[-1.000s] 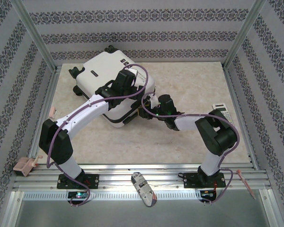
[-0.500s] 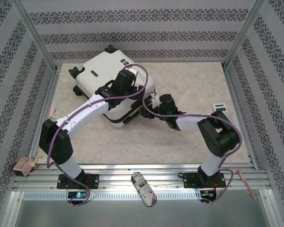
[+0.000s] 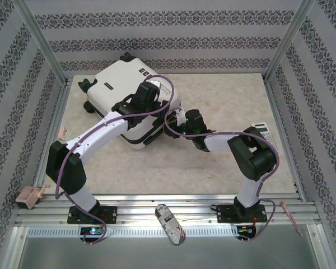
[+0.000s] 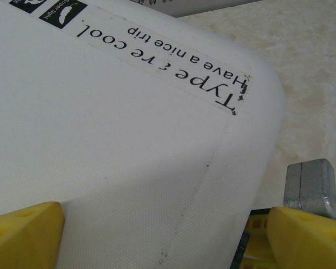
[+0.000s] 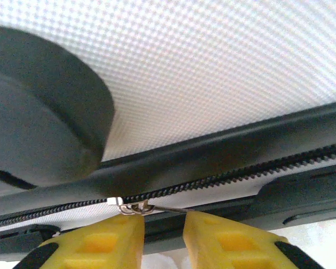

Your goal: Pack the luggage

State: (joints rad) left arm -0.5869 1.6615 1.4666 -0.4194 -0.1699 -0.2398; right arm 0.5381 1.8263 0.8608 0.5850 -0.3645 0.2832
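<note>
**A:** Quick one, where is the luggage sitting?

**B:** The white hard-shell suitcase is lying flat on the far-left part of the table. The lid is looking closed from above. Its near-right corner is pointing toward both arms.

**A:** Grippers?

**B:** The left gripper is hanging over that corner of the shell, near the printed label. Its jaws are spread wide and grasping nothing. I'm not able to tell whether the pads are touching the shell.

The right gripper is sitting low against the suitcase's side, under the black zipper band and beside a black fitting. Its fingers are standing close together with a slim gap. The metal zipper pull is lying right at their tips. I can't tell whether it is pinched or only lined up.

**A:** How is it going to handle?

**B:** I'm judging the shell as rigid and finely dimpled but slick, and too broad for either jaw to span. It's a small case, so it's probably light and likely to go sliding when the zip gets tugged. Bracing it from above with the left arm is looking sensible.

**A:** Where should it be gripped?

**B:** On the zipper pull. It's thin, it swivels and it's easy to lose, so it's needing a square, firm pinch and a pull along the teeth.
</note>
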